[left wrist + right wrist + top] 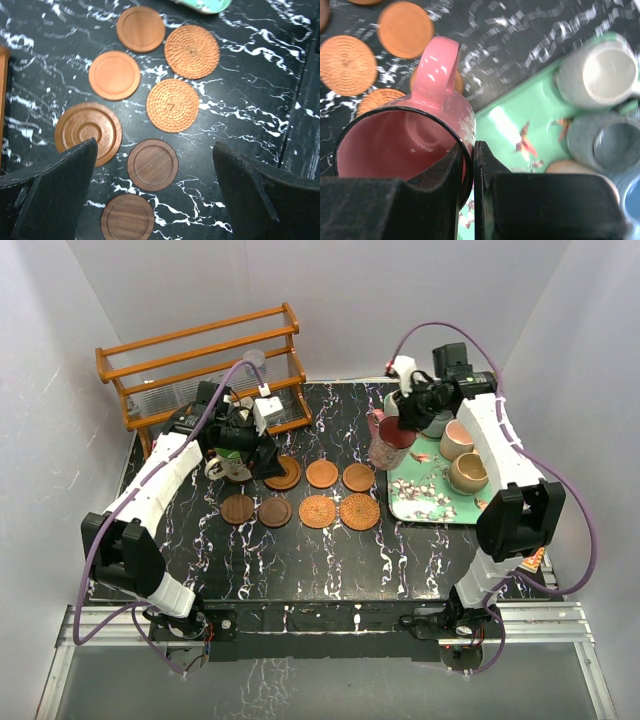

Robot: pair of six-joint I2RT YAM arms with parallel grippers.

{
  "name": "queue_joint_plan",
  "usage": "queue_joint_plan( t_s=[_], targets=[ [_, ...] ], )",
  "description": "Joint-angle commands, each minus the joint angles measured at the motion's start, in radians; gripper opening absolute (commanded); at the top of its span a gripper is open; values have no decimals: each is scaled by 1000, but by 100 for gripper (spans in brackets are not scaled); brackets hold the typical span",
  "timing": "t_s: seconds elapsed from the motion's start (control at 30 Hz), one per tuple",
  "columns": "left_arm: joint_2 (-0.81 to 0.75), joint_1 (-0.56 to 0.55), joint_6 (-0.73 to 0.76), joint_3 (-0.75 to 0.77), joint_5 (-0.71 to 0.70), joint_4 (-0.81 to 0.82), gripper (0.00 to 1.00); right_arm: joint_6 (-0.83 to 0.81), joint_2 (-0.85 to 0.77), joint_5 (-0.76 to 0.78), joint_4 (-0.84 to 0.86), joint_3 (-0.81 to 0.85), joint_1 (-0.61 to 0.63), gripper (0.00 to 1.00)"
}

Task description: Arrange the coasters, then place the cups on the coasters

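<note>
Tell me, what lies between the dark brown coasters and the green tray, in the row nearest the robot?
A wicker coaster and a second wicker coaster right beside it, nothing else. The top view shows this clearly.

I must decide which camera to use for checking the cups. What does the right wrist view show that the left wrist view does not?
Only the right wrist view: the right gripper shut on the rim of the pink mug, and other mugs standing on the tray. Only the left wrist view: the open left gripper above seven coasters. Both: the wicker coasters, part of the green tray and the black marbled table.
</note>
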Motion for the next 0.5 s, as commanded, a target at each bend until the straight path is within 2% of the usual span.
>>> queue_joint_plan(
  t_s=[0.0,0.07,0.2,0.47],
  targets=[
    [1,1,218,93,222,-148,98,-118,-62,-123,-52,86,145,0],
    [19,0,278,122,273,-171,98,-124,-64,-131,-52,90,204,0],
    [38,0,272,125,326,-138,97,-125,-62,-173,-45,104,311,0],
    [77,-1,294,94,450,-87,93,-146,-11,-232,-96,181,425,0]
  ],
)
